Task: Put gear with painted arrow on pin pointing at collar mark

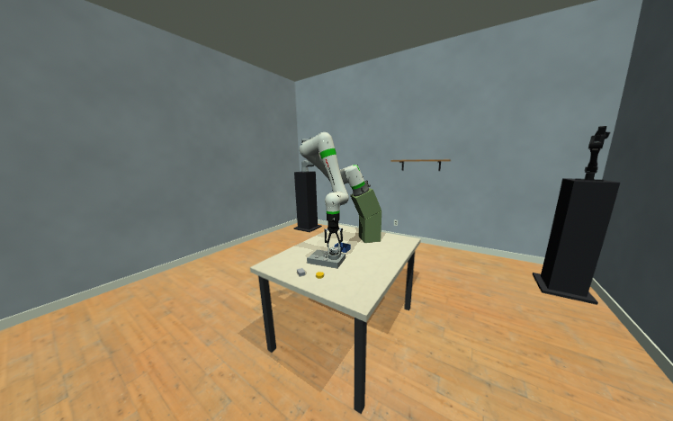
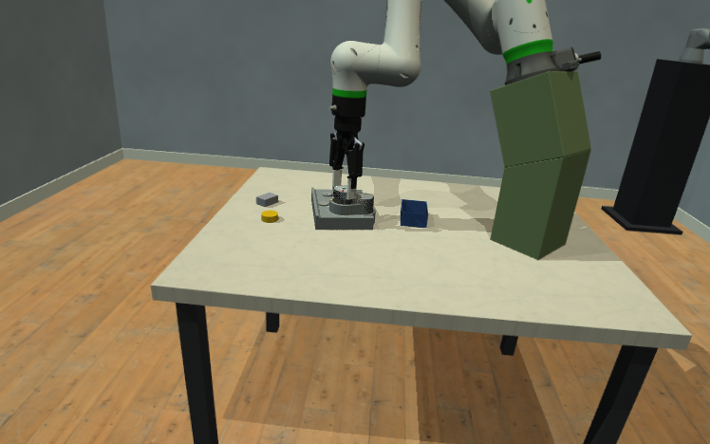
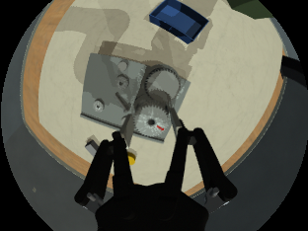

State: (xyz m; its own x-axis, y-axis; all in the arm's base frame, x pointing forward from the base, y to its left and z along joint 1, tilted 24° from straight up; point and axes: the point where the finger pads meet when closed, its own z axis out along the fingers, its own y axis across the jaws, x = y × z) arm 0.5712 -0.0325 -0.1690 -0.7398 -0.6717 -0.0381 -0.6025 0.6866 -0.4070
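Gear (image 3: 154,121): pale toothed disc with a red painted arrow on its face; sits on the timing case, at the case's 5 o'clock corner in the wrist view; the arrow points toward about 4 o'clock there. How far down the pin it sits cannot be told.
Pin: hidden under the gear's centre; not separately visible.
Collar mark: too small to make out.
Neighbouring gear (image 3: 161,84): darker toothed ring just beyond the pale gear, at its 12 o'clock in the wrist view, teeth close against it.
Timing case (image 2: 343,219): flat grey block lying on the table, carrying both gears and several small round fittings.
Hand (image 2: 345,183): points straight down over the gear, one finger on each side of it; fingers part-way apart and just opening, so the grip is released; whether the pads still touch the teeth cannot be told.
Arm (image 2: 374,60): white with green bands, reaching down from a green pedestal (image 2: 539,157) at the table's 2 o'clock in the exterior view.
Blue bin (image 2: 414,213): small open box, near the case at its 3 o'clock.
Grey block (image 2: 267,198): apart from the case, at its 9 o'clock.
Yellow disc (image 2: 270,215): just beside the grey block, nearer the front edge.
Table (image 2: 366,293): pale top, dark legs, on a wooden floor.
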